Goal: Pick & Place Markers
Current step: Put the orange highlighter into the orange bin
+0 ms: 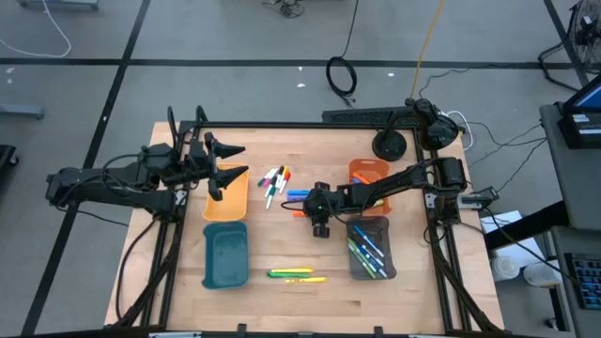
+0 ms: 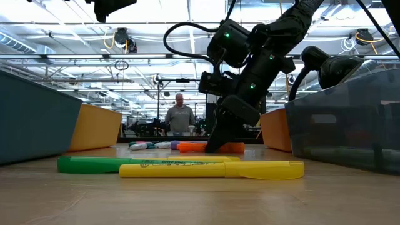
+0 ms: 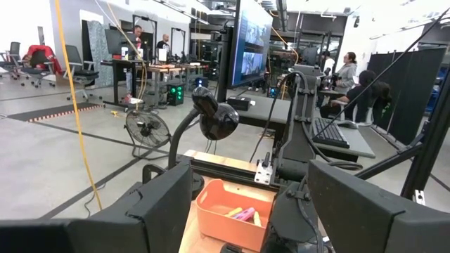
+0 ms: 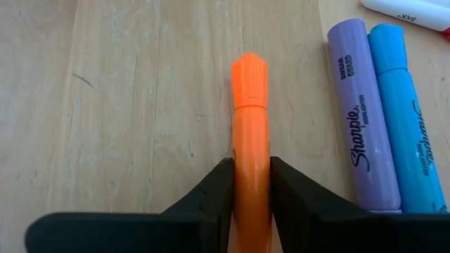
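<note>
Right wrist view: an orange highlighter is pinched on the desk by the right pincer, presumably for lifting; the left pincer is held spread above.

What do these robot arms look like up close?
Both arms are black and jointed, with black cables looping along them. The right arm shows small green lights on its body. Each end effector, left and right, has two flat, dark, wedge-shaped fingers.
</note>
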{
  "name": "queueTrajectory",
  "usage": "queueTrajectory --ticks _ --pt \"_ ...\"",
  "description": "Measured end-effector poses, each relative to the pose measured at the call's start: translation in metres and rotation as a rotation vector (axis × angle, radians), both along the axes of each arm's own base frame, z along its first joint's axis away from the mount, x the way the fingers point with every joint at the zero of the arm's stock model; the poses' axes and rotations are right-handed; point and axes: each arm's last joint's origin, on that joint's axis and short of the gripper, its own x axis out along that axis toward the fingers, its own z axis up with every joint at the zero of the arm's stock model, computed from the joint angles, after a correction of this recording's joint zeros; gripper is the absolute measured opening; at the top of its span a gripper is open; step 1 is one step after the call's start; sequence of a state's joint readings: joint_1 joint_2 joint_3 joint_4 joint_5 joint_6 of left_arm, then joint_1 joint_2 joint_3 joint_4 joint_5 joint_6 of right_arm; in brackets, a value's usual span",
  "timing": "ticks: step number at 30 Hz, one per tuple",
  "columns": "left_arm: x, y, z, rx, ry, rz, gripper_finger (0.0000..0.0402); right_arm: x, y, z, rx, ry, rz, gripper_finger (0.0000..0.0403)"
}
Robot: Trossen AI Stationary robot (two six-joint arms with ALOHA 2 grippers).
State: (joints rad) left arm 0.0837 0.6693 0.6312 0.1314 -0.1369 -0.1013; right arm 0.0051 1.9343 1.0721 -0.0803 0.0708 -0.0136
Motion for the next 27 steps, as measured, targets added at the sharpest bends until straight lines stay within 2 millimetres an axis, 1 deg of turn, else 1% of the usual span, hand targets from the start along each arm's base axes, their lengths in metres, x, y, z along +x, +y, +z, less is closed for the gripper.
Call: queueTrajectory --ticks 19,27 --pt "0.0000 0.0000 0.0000 0.000 0.000 0.000 0.0282 0.0000 0.0010 0.0000 -0.024 0.003 0.038 0.0069" --pt "0.0000 0.0000 0.0000 0.000 0.000 0.000 0.0282 0.0001 0.0019 -0.0002 -0.008 0.004 0.088 0.0067"
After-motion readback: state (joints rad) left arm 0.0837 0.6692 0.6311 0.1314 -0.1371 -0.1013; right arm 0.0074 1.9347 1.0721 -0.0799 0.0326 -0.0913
